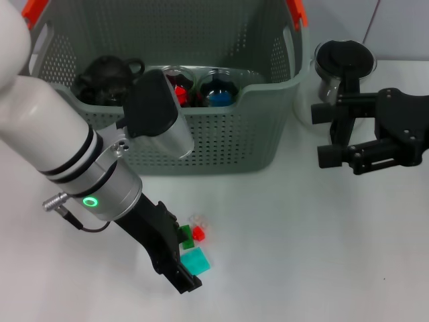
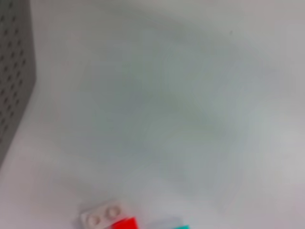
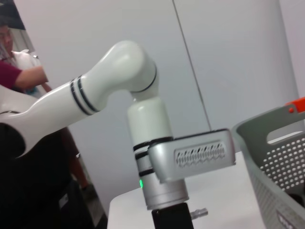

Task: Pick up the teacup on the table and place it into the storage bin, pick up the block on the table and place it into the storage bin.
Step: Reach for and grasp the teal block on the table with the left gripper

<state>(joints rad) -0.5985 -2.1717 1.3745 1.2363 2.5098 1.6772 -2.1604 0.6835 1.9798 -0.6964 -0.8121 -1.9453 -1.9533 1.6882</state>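
Where the left gripper (image 1: pixel 190 274) reaches the blocks (image 1: pixel 195 247) (no legible writing).

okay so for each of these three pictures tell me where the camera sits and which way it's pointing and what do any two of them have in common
Head view: from the robot's head, down at the table, storage bin and blocks; both arms show.
Left wrist view: on the left wrist, close over the table; none of the robot shows.
Right wrist view: on the right wrist, sideways at the left arm.
Shared: all three catch the storage bin; head and left wrist share the blocks.
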